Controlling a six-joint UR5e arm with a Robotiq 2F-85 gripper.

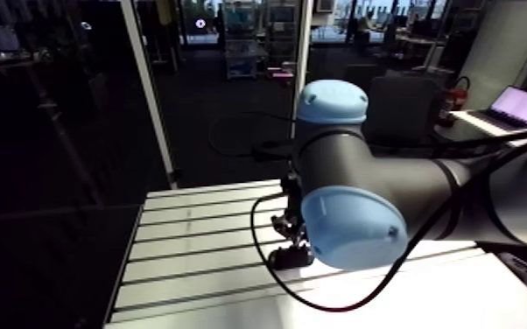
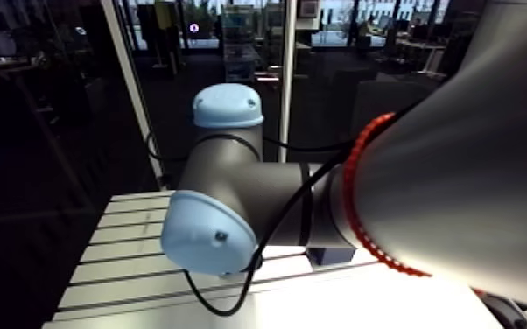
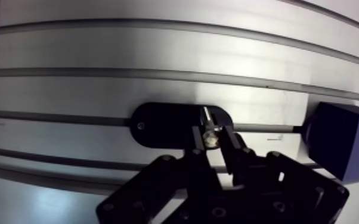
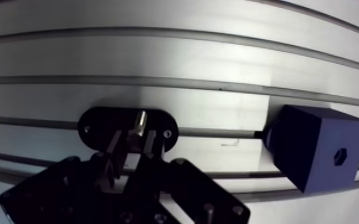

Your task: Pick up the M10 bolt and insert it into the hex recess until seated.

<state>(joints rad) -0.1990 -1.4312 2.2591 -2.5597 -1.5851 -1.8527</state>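
Observation:
In the wrist view a silvery M10 bolt (image 3: 209,127) is pinched between my gripper's (image 3: 212,142) two black fingers, just over a black oval holder plate (image 3: 158,125) on the table. Whether the bolt still touches the plate I cannot tell. Beside the gripper, about a hand's width off, stands a dark blue block (image 4: 314,152) with a small hex recess (image 4: 340,156) in its top face. In the arm view the gripper (image 1: 290,254) hangs low over the slotted table, partly hidden by the light-blue joint cap (image 1: 350,227).
The slotted aluminium table (image 1: 197,245) runs under everything, its grooves passing beneath the plate and the block. The table's left edge (image 1: 122,262) borders a dark floor. My own large elbow link (image 2: 460,175) blocks much of the arm view.

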